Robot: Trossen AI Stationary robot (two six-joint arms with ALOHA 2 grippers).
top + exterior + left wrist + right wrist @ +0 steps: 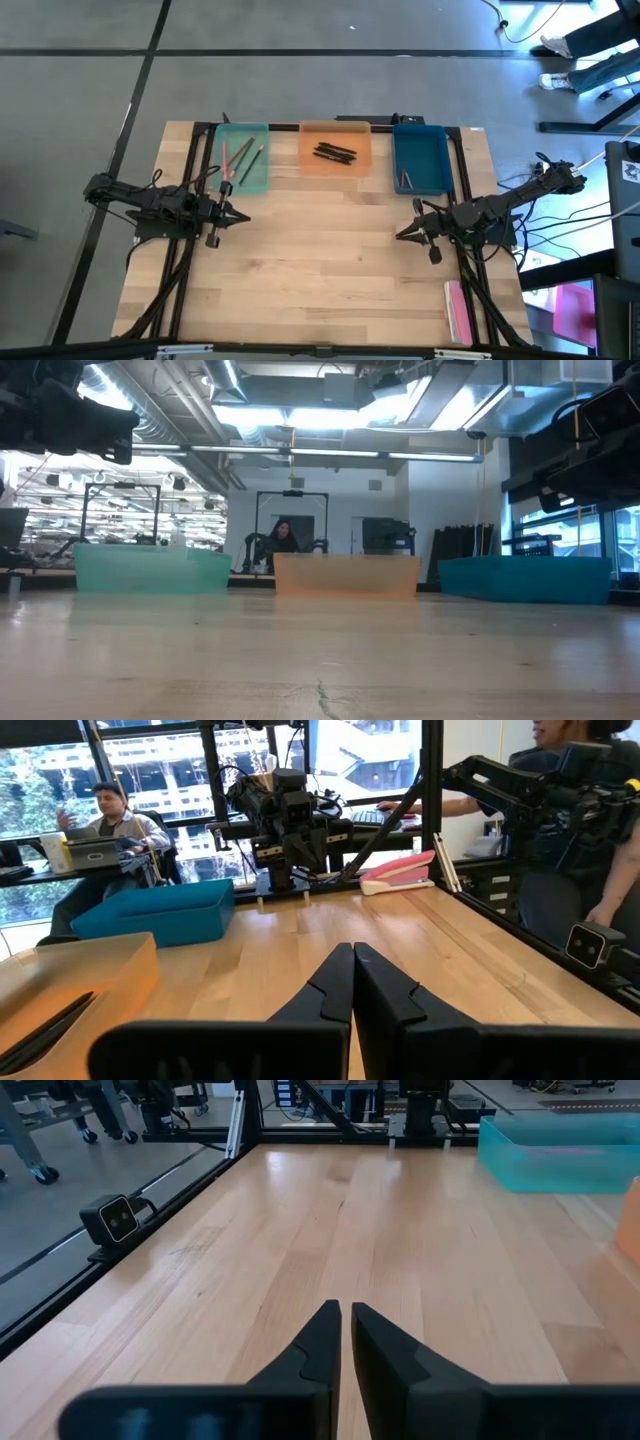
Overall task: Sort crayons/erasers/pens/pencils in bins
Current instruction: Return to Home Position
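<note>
Bins (pixel 312 135) line the far edge; left pincer (pixel 247 217) and right pincer (pixel 398 236) well apart.

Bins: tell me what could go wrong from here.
1. Pencils lie in the teal bin, and two short crayons lie in the blue bin: mixing them up would spoil the sort.
2. The pink strip lies near the table's front corner, on the side of the right gripper; it may be left unsorted or knocked off.
3. The left gripper, shut, sits close to the teal bin; a swing could nudge it.
</note>
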